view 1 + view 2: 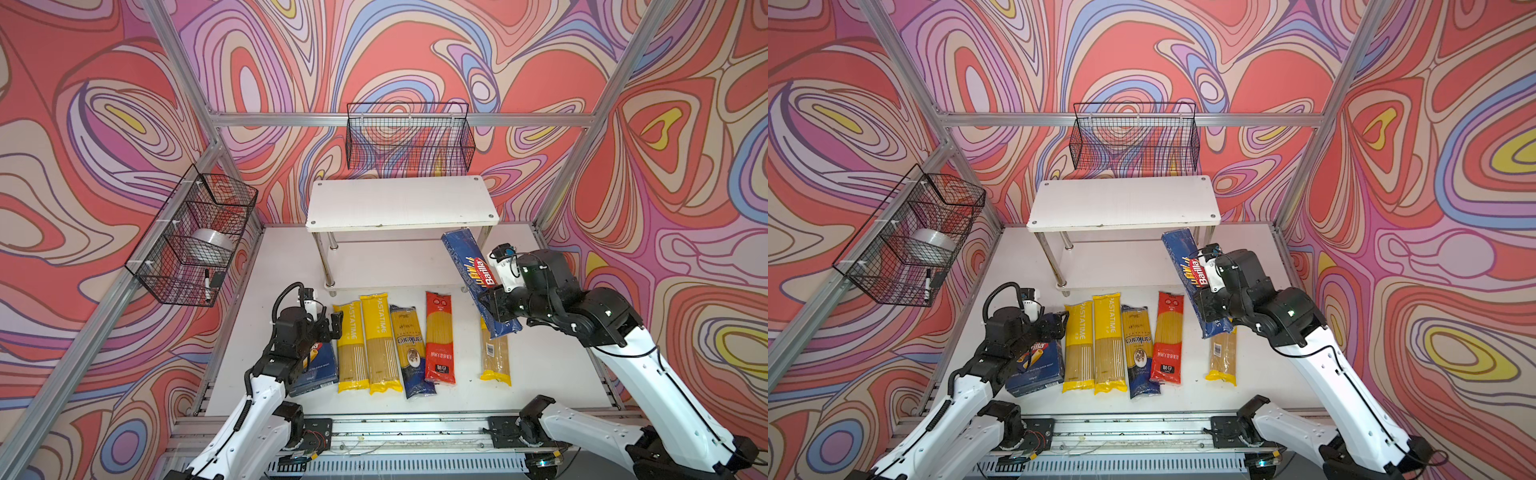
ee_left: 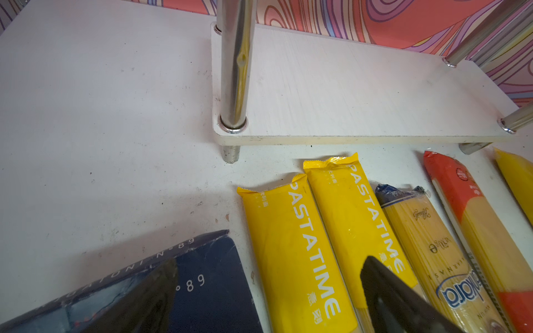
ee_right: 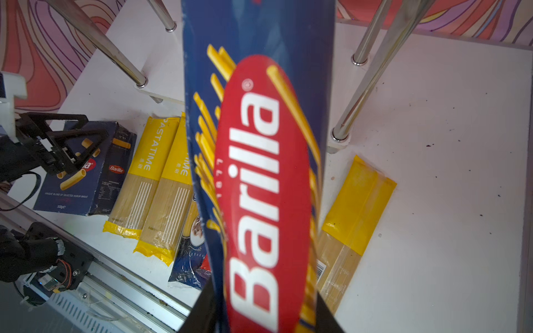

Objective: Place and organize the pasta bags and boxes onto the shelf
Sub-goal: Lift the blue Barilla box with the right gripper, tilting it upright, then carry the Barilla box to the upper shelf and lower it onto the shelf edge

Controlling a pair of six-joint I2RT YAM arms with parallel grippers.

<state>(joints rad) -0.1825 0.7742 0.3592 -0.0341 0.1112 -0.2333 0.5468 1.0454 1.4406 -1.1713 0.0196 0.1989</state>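
Observation:
My right gripper (image 1: 492,305) (image 3: 264,311) is shut on the long blue Barilla spaghetti box (image 1: 469,266) (image 1: 1183,257) (image 3: 259,173). It holds the box tilted in the air by the shelf's (image 1: 399,203) right front leg. Both white boards of the shelf are bare. My left gripper (image 1: 334,326) (image 2: 271,261) is open over the far end of the wide Barilla box (image 1: 320,365) (image 2: 207,288) lying at the left. Beside that box lie two yellow-ended bags (image 1: 353,345) (image 1: 378,340), a gold-and-navy bag (image 1: 411,353) and a red-ended bag (image 1: 438,336). A third yellow-ended bag (image 1: 494,361) lies partly under the held box.
A black wire basket (image 1: 409,137) hangs on the back wall above the shelf. Another wire basket (image 1: 195,237) on the left wall holds a tape roll (image 1: 212,245) and a marker (image 1: 206,284). An aluminium rail (image 1: 395,428) runs along the table's front edge.

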